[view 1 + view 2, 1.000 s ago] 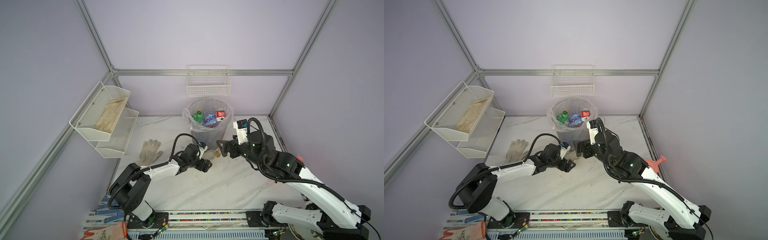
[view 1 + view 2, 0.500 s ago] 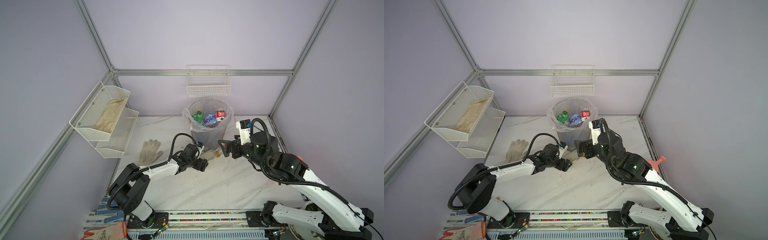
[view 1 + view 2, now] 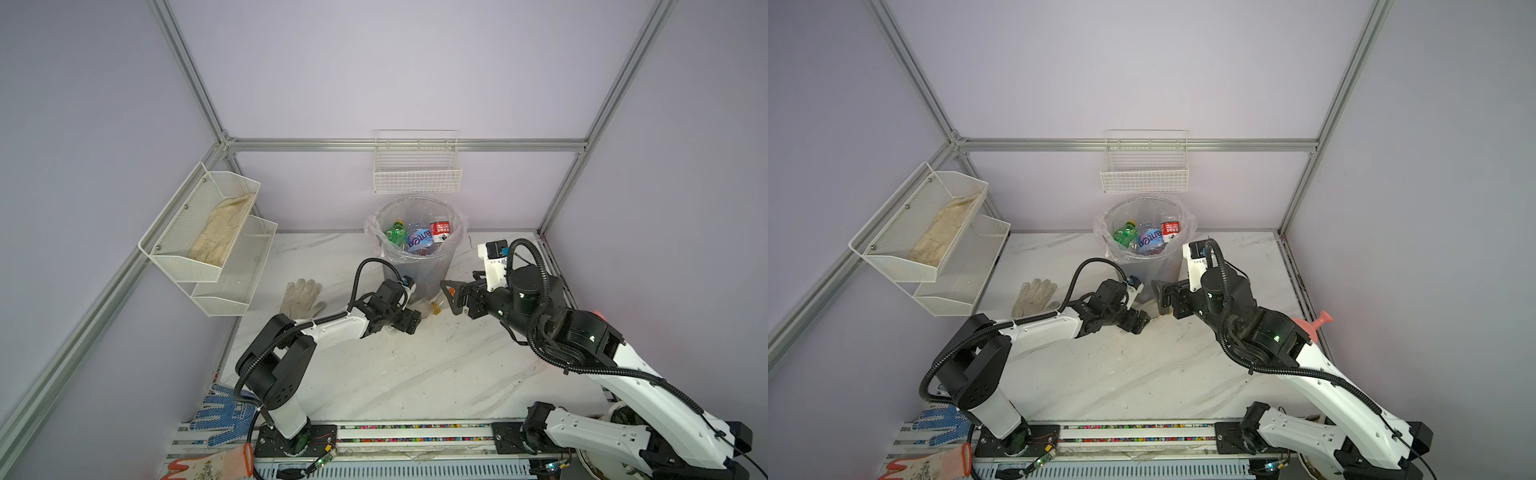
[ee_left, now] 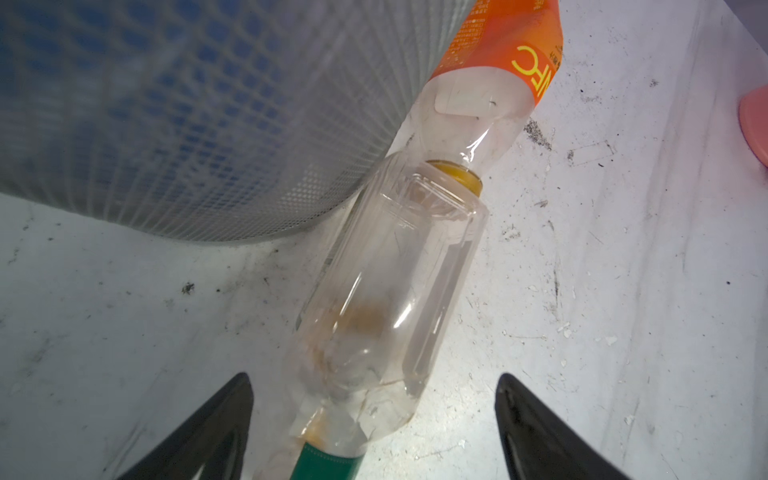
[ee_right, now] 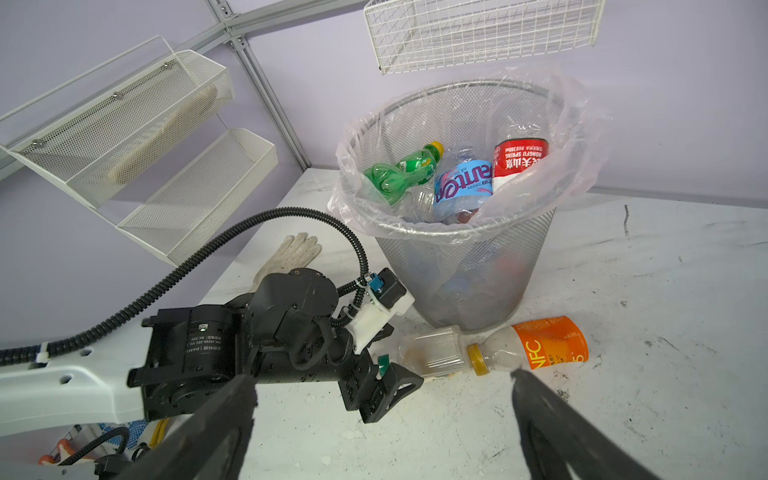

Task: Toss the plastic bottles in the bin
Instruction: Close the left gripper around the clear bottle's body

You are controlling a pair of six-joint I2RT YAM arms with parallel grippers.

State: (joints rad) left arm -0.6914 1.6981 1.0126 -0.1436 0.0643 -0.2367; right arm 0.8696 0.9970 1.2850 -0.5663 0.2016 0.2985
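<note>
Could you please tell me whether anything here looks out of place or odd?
Yes: two bottles lie on their sides on the table at the foot of the bin instead of inside it, a clear bottle with a green cap and brownish residue, and an orange-labelled bottle. A white knitted glove also lies loose on the table nearby.

At least five bottles (image 5: 540, 345), one bin (image 5: 478, 266), four gloves (image 3: 301, 297)

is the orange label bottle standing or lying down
Lying down: the orange-label bottle rests on its side on the table beside the bin.
</note>
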